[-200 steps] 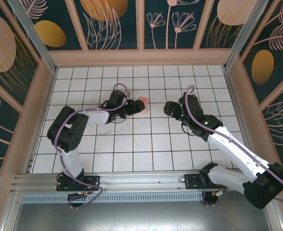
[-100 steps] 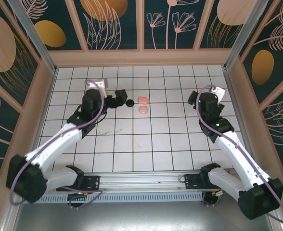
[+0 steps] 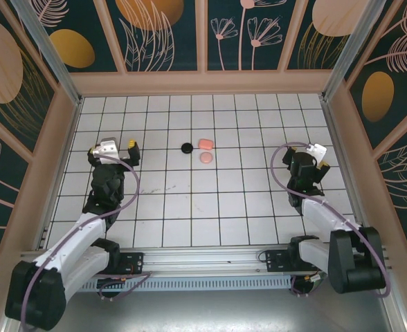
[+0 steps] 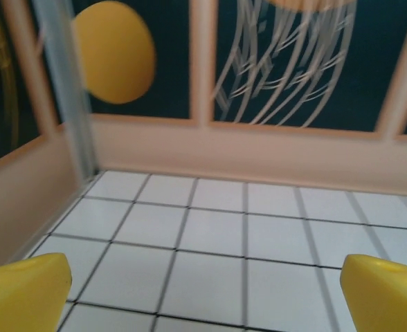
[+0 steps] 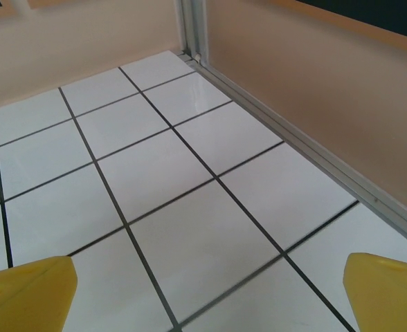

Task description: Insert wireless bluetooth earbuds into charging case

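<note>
Three small charging cases lie together on the white tiled floor at the back middle: a black round case point(image 3: 187, 148), a pink case point(image 3: 205, 144) and a pale peach case point(image 3: 205, 158). All look closed. The earbuds are out of view. My left gripper point(image 3: 113, 147) is drawn back to the left, several tiles from the cases; its yellow fingertips point(image 4: 23, 294) stand wide apart over bare tiles, so the left gripper point(image 4: 207, 297) is open and empty. My right gripper point(image 3: 306, 159) is over to the right side. In its wrist view the right gripper point(image 5: 207, 294) is open with nothing between the fingertips point(image 5: 387, 290).
The pink side wall point(image 5: 314, 90) with its metal rail runs close on the right of the right gripper. The back wall point(image 4: 259, 149) and a metal corner post point(image 4: 68, 90) stand ahead of the left gripper. Both arm bases sit at the near edge.
Both arms have swung back from the cases in the middle to their own sides. The black case, hidden a second ago under the left gripper, now lies bare.
</note>
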You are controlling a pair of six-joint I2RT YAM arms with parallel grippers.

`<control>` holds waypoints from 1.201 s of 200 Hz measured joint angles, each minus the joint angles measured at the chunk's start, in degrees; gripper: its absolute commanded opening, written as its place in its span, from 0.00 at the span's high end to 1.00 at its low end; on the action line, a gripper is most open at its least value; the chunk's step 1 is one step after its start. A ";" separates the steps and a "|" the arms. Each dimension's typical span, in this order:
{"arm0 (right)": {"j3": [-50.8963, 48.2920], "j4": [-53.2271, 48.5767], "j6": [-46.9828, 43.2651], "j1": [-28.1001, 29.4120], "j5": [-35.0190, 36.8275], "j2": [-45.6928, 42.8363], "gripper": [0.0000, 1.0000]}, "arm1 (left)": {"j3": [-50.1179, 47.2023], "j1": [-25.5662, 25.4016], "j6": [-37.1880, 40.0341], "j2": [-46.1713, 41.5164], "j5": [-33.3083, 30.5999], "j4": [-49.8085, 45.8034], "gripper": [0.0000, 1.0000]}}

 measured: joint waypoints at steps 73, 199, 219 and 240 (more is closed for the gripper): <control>-6.64 24.37 -5.05 -2.32 -6.71 13.05 0.01 | -9.62 5.95 1.99 22.71 -0.04 25.27 0.01; -9.16 44.37 -9.25 -7.43 -26.67 23.04 0.01 | -5.22 16.06 0.15 34.67 18.80 36.39 0.01; -9.16 44.48 -9.70 -7.13 -26.64 23.04 0.01 | -5.22 16.06 0.02 34.67 19.28 36.39 0.01; -9.16 44.78 -9.92 -7.13 -26.64 23.04 0.01 | -5.22 16.06 0.00 34.67 19.65 36.39 0.01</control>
